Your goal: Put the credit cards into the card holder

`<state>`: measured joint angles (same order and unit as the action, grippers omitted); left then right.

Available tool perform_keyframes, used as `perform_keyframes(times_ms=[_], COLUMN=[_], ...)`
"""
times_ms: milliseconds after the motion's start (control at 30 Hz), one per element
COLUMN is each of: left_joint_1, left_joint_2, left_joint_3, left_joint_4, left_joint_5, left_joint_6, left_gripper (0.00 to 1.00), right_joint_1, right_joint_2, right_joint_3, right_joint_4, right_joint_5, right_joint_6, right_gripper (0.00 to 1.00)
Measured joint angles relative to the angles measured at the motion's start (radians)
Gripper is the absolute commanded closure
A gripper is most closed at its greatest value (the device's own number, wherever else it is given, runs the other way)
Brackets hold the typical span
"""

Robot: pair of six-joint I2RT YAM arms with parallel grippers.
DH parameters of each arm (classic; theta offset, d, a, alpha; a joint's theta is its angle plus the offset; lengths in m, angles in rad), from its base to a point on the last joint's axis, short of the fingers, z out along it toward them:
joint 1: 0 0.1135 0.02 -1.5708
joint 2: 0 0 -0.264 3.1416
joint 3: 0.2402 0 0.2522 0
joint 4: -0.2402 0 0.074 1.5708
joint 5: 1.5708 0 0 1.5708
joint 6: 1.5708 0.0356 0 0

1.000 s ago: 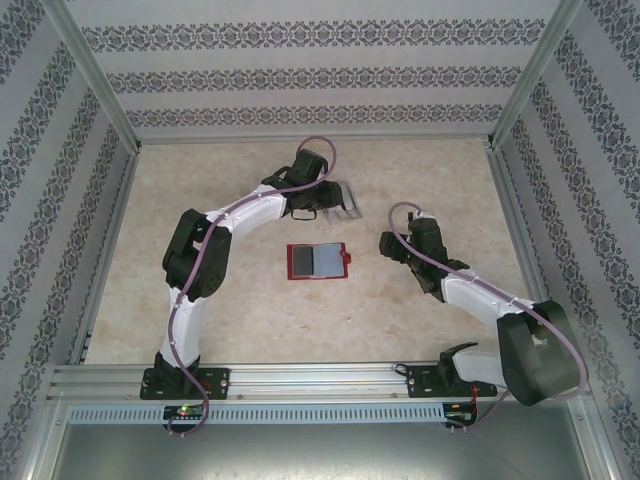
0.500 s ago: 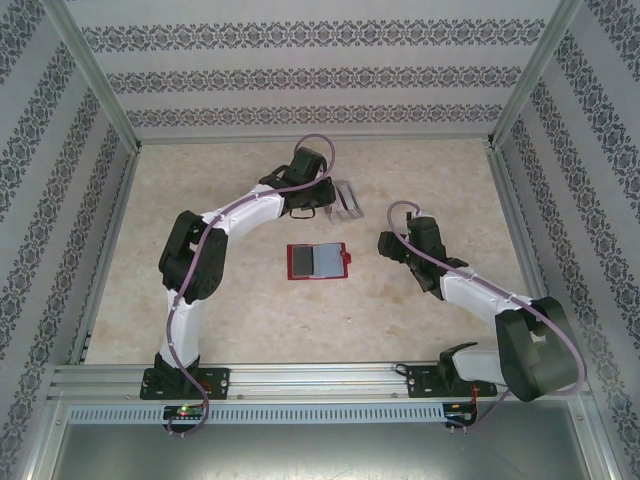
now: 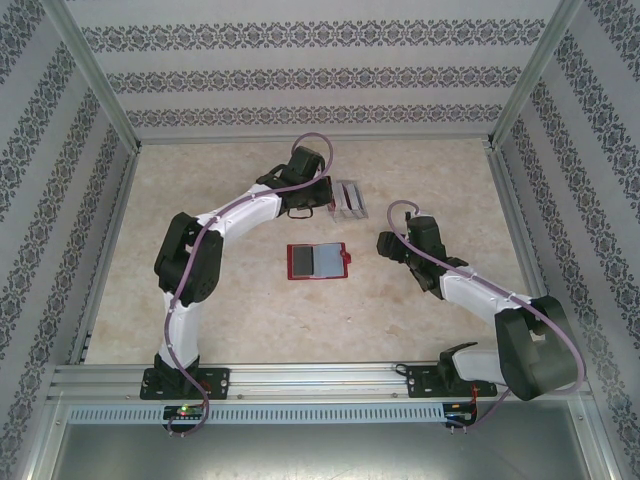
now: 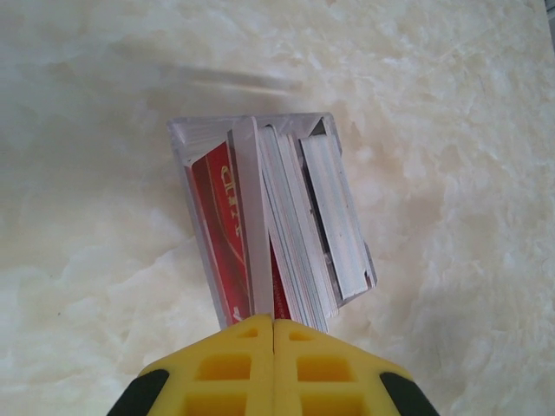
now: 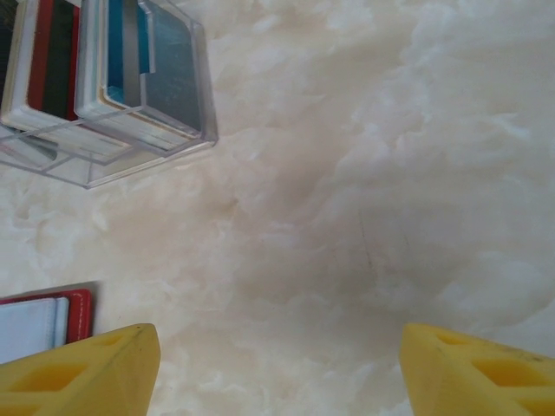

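The card holder, a small red wallet, lies open and flat mid-table with its grey pockets up; its corner shows in the right wrist view. The credit cards stand in a clear slotted stand: a red card, a blue card and a dark card. My left gripper is shut at the stand's near edge, with a red card's edge running into the seam between its fingers. To the right of the wallet, my right gripper hangs open over bare table.
The clear stand also holds a thick pack of pale cards. Patterned walls and a metal frame box in the marble-look table. Bare tabletop lies around the wallet and between the two arms.
My left gripper has risen a little at the stand, and the stand has turned from tilted to squarer and shifted right. The right arm has barely moved.
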<state>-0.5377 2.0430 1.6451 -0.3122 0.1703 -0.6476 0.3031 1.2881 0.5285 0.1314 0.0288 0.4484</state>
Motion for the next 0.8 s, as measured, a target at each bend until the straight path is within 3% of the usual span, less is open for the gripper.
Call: perform_keyframes(times_ms=[67,400,533,800], left_joint_1=[0.0,0.0,0.0,-0.01], left_joint_2=[-0.022,-0.32,-0.412,-0.396], left_joint_3=[-0.002,-0.076,-0.142,-0.193], left_joint_4=[-0.035,-0.149,-0.09,0.088], left_joint_5=[-0.008,-0.029,0.109,0.471], left_joint_6=[0.001,0.044,0.055,0.056], left_gripper=[1.0,1.0,1.0,1.0], right_joint_1=[0.0,0.0,0.0,-0.008], right_joint_2=[-0.029,-0.297,-0.315,-0.283], right_joint_3=[-0.007,-0.039,0.007,0.108], right_joint_4=[0.006,0.06,0.058,0.094], right_joint_5=[-0.024,-0.217,-0.358,-0.63], right_joint_6=[-0.004,-0.008,0.013,0.134], right_gripper=[0.35,0.33,0.31,0.35])
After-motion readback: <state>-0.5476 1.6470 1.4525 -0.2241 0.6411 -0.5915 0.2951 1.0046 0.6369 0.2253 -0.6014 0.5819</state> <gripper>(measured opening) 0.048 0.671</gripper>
